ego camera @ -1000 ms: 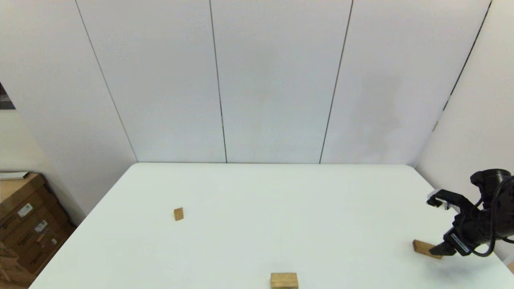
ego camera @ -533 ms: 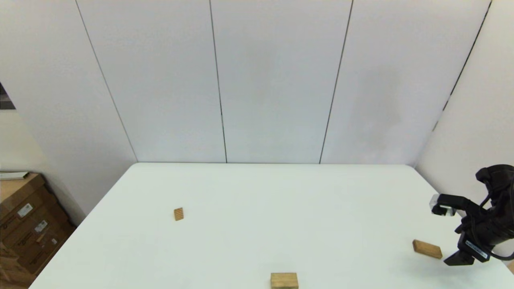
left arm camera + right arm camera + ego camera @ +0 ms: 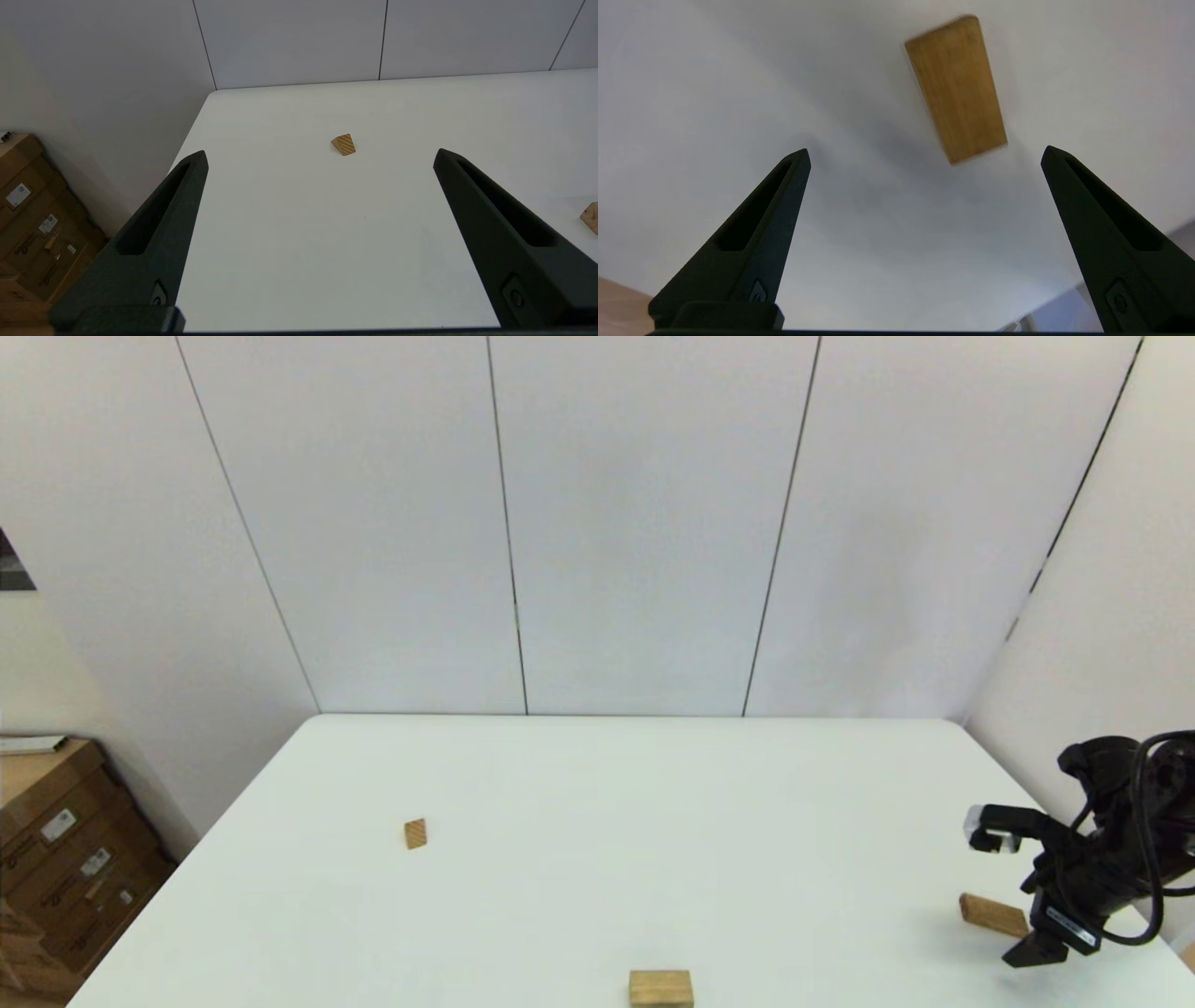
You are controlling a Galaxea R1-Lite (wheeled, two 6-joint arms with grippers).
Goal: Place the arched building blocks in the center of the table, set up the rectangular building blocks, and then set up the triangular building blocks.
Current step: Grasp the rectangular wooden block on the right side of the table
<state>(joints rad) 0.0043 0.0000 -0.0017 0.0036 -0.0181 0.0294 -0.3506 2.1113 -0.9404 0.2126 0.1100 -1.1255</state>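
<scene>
The dark brown rectangular slab [image 3: 992, 915] lies flat near the right edge of the white table [image 3: 653, 784]. My right gripper [image 3: 1004, 893] hovers over it, open. In the right wrist view the slab [image 3: 956, 88] lies just beyond the gripper [image 3: 925, 150], in line with the gap between its spread fingers. The pale arched block [image 3: 660, 987] sits at the table's near edge, in the middle. The small striped triangular wedge [image 3: 415, 833] rests on the left half. My left gripper [image 3: 320, 152] is open, held back from the wedge [image 3: 344, 144]; the arched block [image 3: 591, 217] peeks in at the edge.
Cardboard boxes [image 3: 56, 859] stand on the floor off the table's left side. Grey wall panels [image 3: 635, 523] close the back and the right. The slab lies close to the table's right edge.
My right gripper drew back to the right from the slab, then swung left again over it. None of the blocks has moved.
</scene>
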